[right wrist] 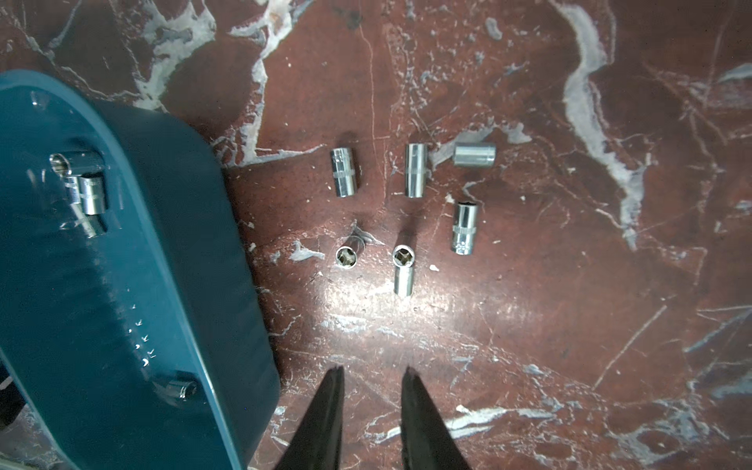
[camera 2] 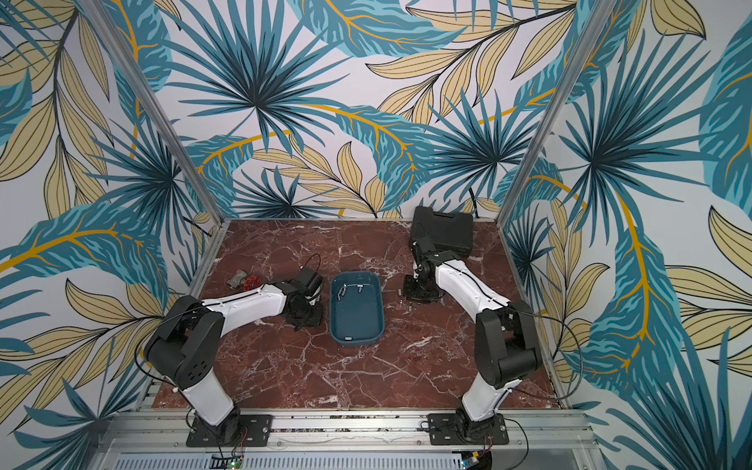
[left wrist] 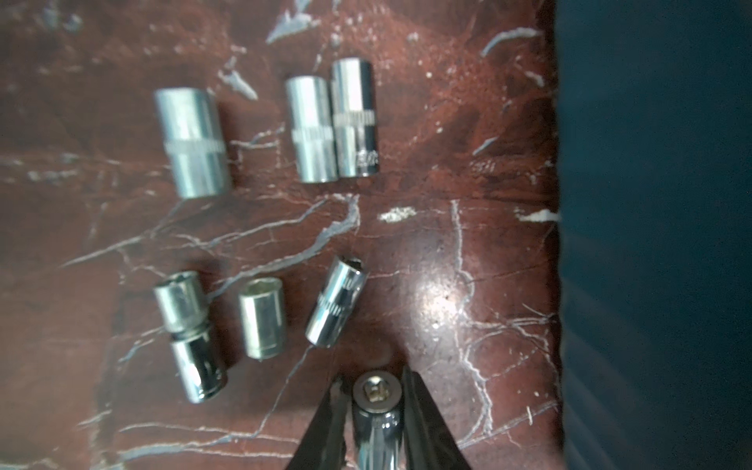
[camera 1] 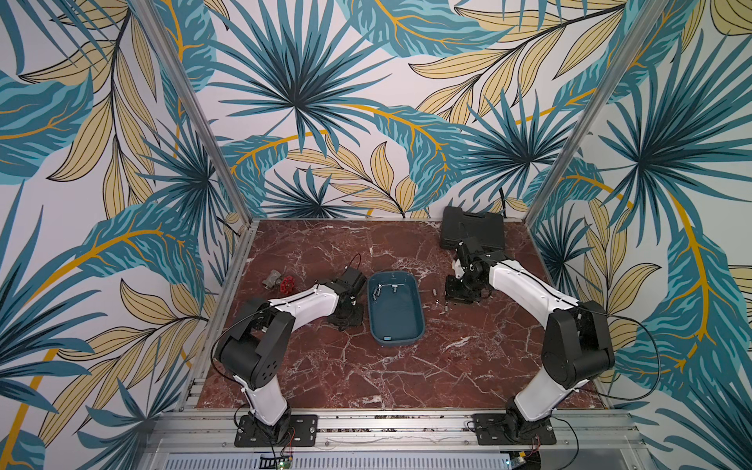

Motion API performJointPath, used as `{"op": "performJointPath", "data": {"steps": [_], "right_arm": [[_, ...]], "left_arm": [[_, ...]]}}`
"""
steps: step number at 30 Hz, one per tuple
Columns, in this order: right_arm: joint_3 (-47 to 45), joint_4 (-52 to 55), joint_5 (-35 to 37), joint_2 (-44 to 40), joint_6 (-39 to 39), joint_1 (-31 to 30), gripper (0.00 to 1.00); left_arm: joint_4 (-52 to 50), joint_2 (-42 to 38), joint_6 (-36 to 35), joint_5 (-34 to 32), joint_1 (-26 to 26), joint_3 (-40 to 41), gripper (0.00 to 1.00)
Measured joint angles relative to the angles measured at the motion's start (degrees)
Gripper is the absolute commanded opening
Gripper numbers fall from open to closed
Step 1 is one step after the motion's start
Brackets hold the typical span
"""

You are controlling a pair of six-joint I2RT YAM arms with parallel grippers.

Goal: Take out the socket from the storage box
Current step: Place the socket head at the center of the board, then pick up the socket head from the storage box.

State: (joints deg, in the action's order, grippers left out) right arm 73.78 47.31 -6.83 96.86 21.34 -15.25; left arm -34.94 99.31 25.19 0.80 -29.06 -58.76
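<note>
The storage box (camera 1: 396, 321) (camera 2: 358, 321) is a teal bin at mid-table, with sockets (camera 1: 378, 289) lying at its far end and one (camera 1: 386, 337) at its near end. My left gripper (left wrist: 373, 384) hangs low over the table just left of the box wall (left wrist: 651, 203), shut on a chrome socket (left wrist: 373, 394). Several sockets (left wrist: 191, 142) lie on the marble ahead of it. My right gripper (right wrist: 373, 371) stands open right of the box (right wrist: 122, 285) with nothing between its fingers. Several more sockets (right wrist: 344, 171) lie beyond it.
A closed black tool case (camera 1: 474, 228) sits at the back right, behind the right arm. A grey valve with a red handwheel (camera 1: 280, 283) lies at the left edge. Loose sockets (camera 1: 437, 302) flank both long sides of the box.
</note>
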Motion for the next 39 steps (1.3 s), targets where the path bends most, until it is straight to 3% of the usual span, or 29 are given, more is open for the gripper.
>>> {"op": "performJointPath", "data": {"steps": [16, 27, 39], "right_arm": [[14.01, 3.26, 0.79, 0.74, -1.90, -8.59, 0.32], [22.14, 0.55, 0.33, 15.65, -0.70, -16.61, 0.32], [29.42, -2.49, -0.42, 25.16, 1.55, -20.00, 0.32]], "left_arm": [[-3.80, -5.75, -0.26, -1.53, 0.00, -0.81, 0.33], [-3.89, -6.40, -0.20, -1.84, -0.07, -0.87, 0.33], [-0.35, -3.15, 0.39, 0.76, -1.20, -0.76, 0.33]]}}
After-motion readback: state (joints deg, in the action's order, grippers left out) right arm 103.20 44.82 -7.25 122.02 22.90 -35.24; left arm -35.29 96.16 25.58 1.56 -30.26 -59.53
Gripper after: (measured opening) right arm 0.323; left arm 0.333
